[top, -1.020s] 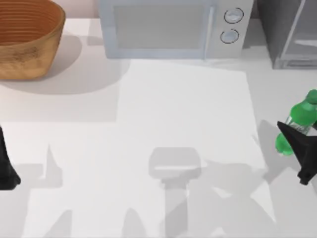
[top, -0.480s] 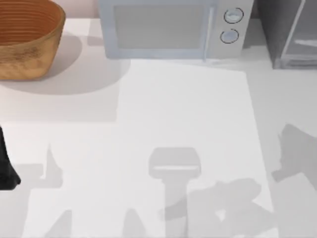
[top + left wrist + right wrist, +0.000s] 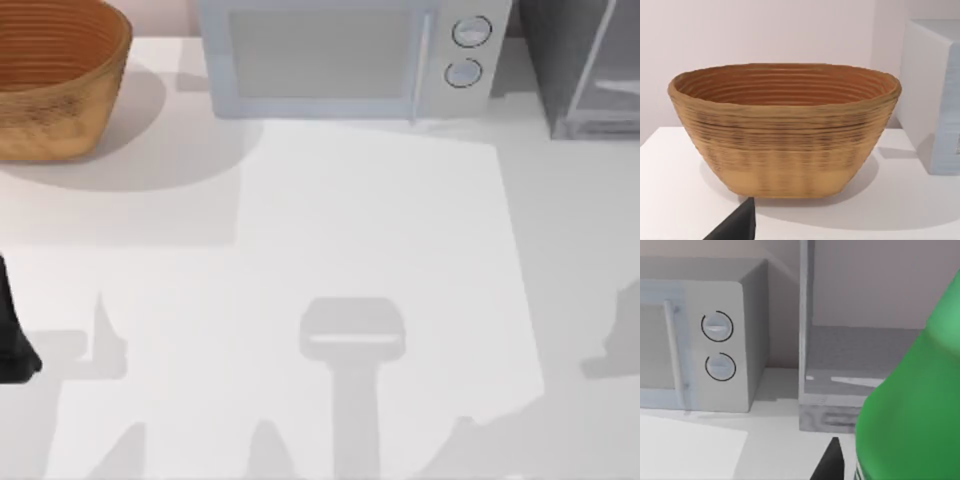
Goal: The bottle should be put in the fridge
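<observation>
Table [image 3: 380, 220]: plain white top, pale wall behind, arm shadows along the near edge.
Left arm [image 3: 12, 330]: parked at the left edge; can't tell what its fingers are doing.
Basket [image 3: 55, 75]: woven, back left.
Microwave [image 3: 345, 55]: light grey, back middle.
Fridge [image 3: 585, 65]: back right, looks open in the right wrist view.
Bottle [image 3: 915, 405]: green, right up against the right wrist camera; grip itself is hidden, can't tell.

No legible text, brand, number or sign appears anywhere: the microwave [image 3: 340, 58] carries two unmarked round dials [image 3: 717, 326], the fridge [image 3: 850, 340] front is plain, and the visible part of the bottle [image 3: 915, 410] shows bare green plastic, its label edge unreadable.
</observation>
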You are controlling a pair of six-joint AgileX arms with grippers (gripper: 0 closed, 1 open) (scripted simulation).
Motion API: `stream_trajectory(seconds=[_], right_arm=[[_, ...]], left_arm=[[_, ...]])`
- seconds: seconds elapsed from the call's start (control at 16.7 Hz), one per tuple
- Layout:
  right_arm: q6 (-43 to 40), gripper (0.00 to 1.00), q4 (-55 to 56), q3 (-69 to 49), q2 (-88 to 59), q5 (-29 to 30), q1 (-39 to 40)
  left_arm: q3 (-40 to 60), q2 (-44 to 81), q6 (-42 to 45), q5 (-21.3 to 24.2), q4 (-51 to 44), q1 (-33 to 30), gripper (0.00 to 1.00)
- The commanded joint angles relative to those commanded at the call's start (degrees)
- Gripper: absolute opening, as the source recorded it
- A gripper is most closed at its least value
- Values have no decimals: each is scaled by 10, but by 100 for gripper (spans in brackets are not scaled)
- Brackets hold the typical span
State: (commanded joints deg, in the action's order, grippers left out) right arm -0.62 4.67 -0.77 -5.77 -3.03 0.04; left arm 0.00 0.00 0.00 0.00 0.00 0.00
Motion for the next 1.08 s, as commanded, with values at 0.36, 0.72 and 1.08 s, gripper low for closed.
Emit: stream_trajectory(seconds=[0.36, 0.72, 1.08], right_arm=[[6, 1, -47, 8, 58, 30, 0], [7, 1, -17, -19, 20, 21, -5], [8, 1, 136, -152, -215, -12, -44]], left_arm=[[0, 0, 0, 0, 0, 0, 100], [0, 0, 0, 0, 0, 0, 100], [0, 0, 0, 0, 0, 0, 100]])
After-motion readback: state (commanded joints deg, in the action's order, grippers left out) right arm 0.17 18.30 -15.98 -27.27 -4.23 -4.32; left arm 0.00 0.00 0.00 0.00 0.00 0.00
